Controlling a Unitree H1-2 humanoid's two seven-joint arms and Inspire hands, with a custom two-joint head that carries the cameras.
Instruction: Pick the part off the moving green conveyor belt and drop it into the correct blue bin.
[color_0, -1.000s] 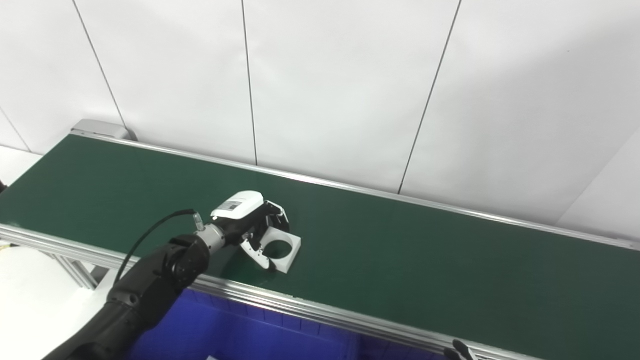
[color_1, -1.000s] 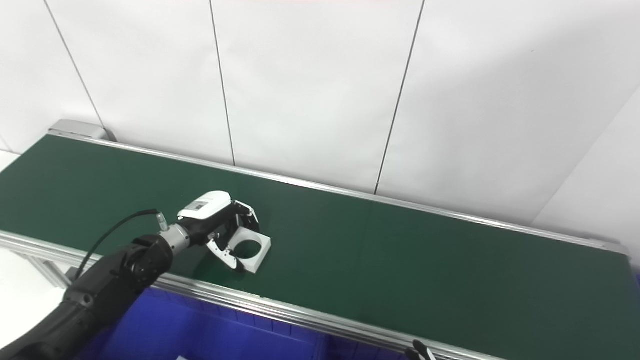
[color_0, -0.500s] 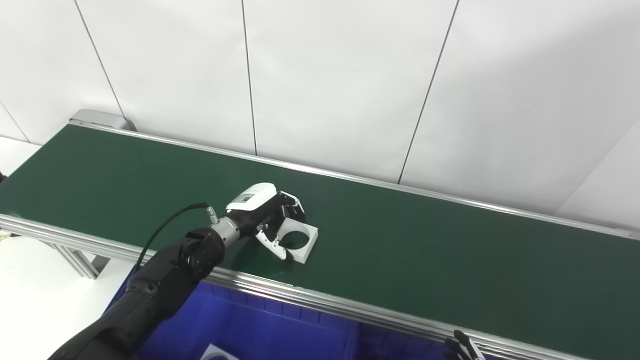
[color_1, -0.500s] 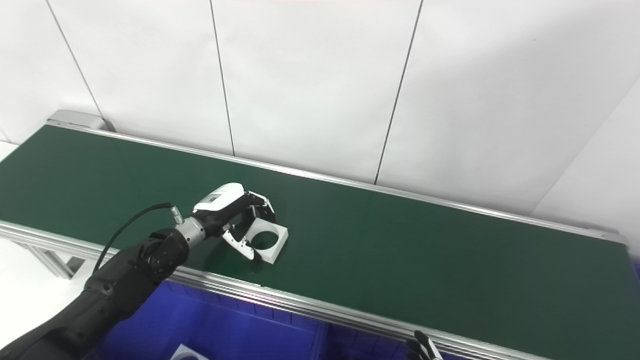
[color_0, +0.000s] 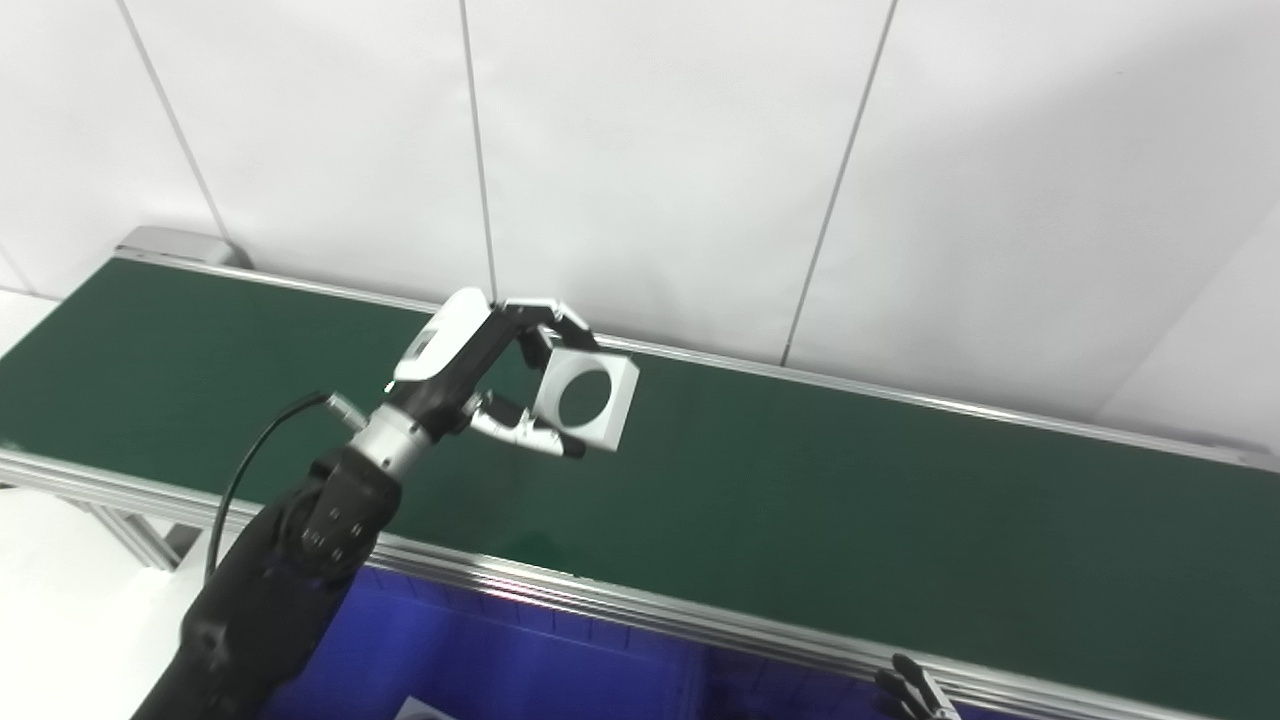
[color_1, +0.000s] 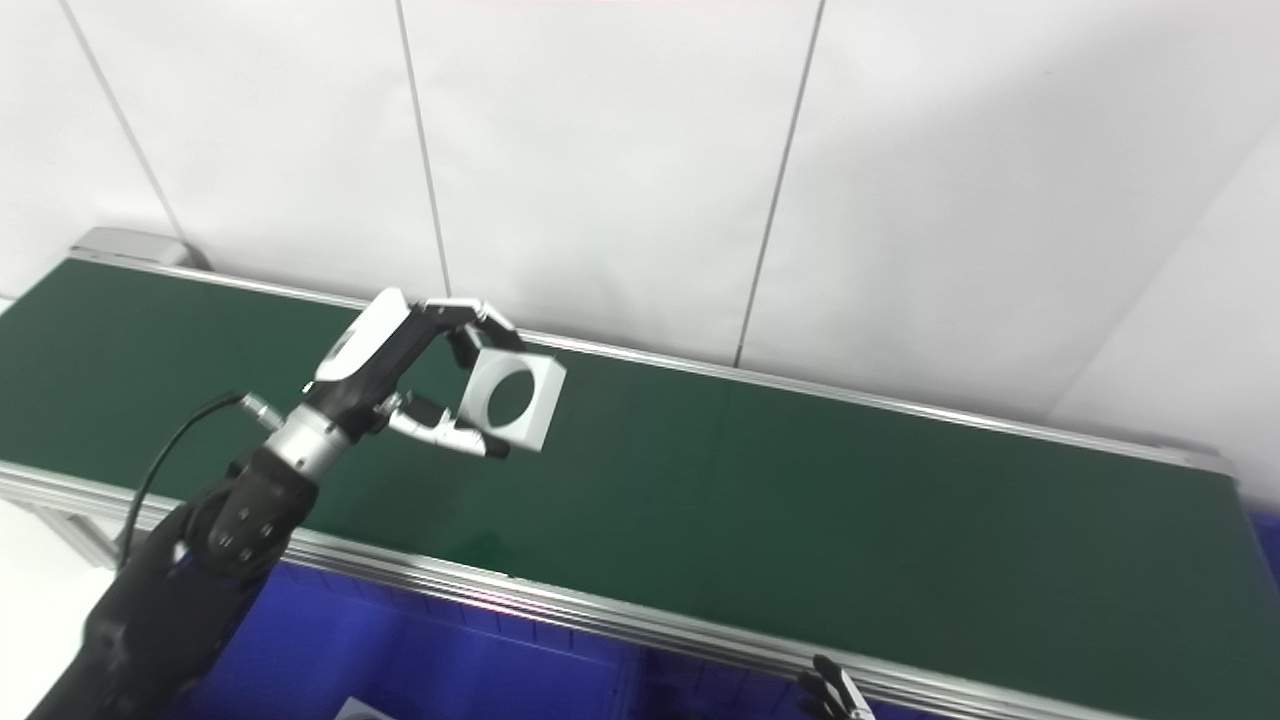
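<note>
Left hand (color_0: 470, 370) sits centre-left of frame, raised above the green conveyor belt (color_0: 800, 490), arm entering from bottom left. Hand is clamped on the part (color_0: 586, 399): fingers (color_0: 545, 318) curl over its top edge, thumb (color_0: 525, 432) presses under its lower left corner. Part is a white square plate w/ a large round hole through the middle; it is held tilted, face turned toward the cameras, clear of the belt surface. A faint dark shadow lies on the belt below it, near the front rail.

Black cable (color_0: 262, 462) loops from the wrist down along the left forearm.

Belt runs diagonally from upper left to right edge of frame, w/ silver side rails; front rail (color_0: 620, 610) crosses lower half of frame. No other item seen on the belt surface.

Blue bin (color_0: 480, 665) shows below the front rail, bottom centre-left, partly hidden by rail and arm. A small white object (color_1: 362, 710) lies in it at the bottom edge; too cropped to identify.

Right hand (color_1: 830, 695): only dark fingertips show at bottom edge, right of centre, below the rail. Cannot tell whether its fingers are apart or together.

White panelled wall (color_0: 650, 150) fills the upper frame.
</note>
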